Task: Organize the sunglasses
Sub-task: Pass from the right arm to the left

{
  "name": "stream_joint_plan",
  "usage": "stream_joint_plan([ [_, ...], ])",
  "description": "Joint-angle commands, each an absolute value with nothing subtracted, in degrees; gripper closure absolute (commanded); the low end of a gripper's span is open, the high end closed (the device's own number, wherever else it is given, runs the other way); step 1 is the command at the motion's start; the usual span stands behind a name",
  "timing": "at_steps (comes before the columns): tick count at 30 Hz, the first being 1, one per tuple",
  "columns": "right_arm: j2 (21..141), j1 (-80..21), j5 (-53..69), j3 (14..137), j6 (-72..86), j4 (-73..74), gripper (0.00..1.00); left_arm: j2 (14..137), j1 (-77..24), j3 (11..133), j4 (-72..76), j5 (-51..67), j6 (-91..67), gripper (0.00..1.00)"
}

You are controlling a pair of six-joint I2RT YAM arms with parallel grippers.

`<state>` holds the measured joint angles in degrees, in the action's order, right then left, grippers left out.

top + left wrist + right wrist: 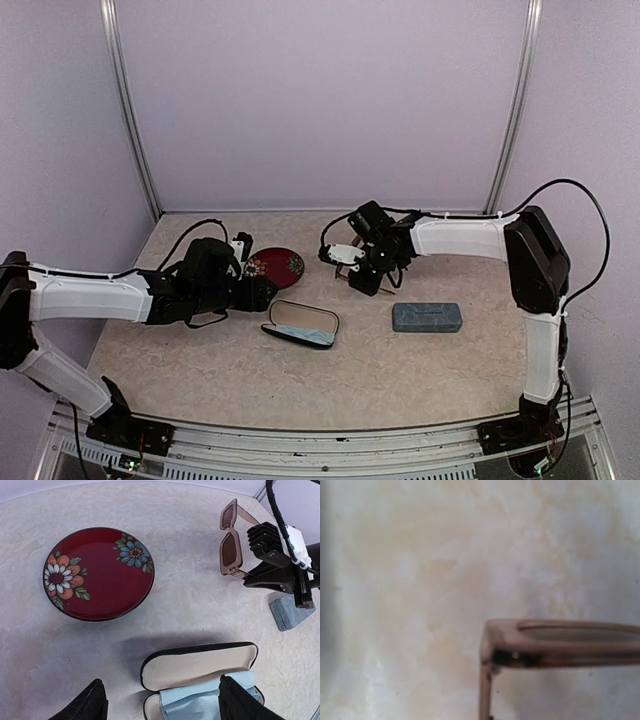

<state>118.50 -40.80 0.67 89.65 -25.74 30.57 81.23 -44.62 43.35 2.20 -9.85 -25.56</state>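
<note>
- Sunglasses, reddish-brown, are clenched at one arm by the right hand.
- Left hand is seen released over the black case, which lies open on the counter.

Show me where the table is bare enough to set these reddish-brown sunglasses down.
The table is bare along the near edge, in front of the open black case and the grey-blue case. The gap between those two cases is free too. It is crowded left of centre, where the red plate, the open case and the left gripper sit close together.
</note>
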Motion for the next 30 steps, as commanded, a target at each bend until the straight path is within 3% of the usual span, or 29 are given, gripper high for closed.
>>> stream_joint_plan([
  [1, 111.70, -40.52, 5.88, 89.88, -23.36, 29.39, 1.00, 78.28, -45.77, 41.33, 10.49, -7.60, -24.42, 0.24],
  [10, 99.80, -41.65, 23.55, 80.16, -15.32, 24.69, 1.00, 79.19, -51.95, 41.90, 21.40, -3.69, -11.35, 0.15],
  [17, 94.79, -45.23, 29.28, 74.84, -13.56, 22.30, 1.00, 81.32, -55.17, 44.88, 23.12, -4.16, -2.00, 0.03],
  [24, 94.04, -48.84, 29.77, 72.40, -13.09, 20.81, 1.00, 82.75, -56.03, 45.59, 23.36, -4.11, 1.22, 0.03],
  [30, 93.70, -49.67, 32.42, 70.98, -12.80, 18.74, 1.00, 83.50, -55.54, 45.13, 23.66, 0.11, 0.82, 0.11],
])
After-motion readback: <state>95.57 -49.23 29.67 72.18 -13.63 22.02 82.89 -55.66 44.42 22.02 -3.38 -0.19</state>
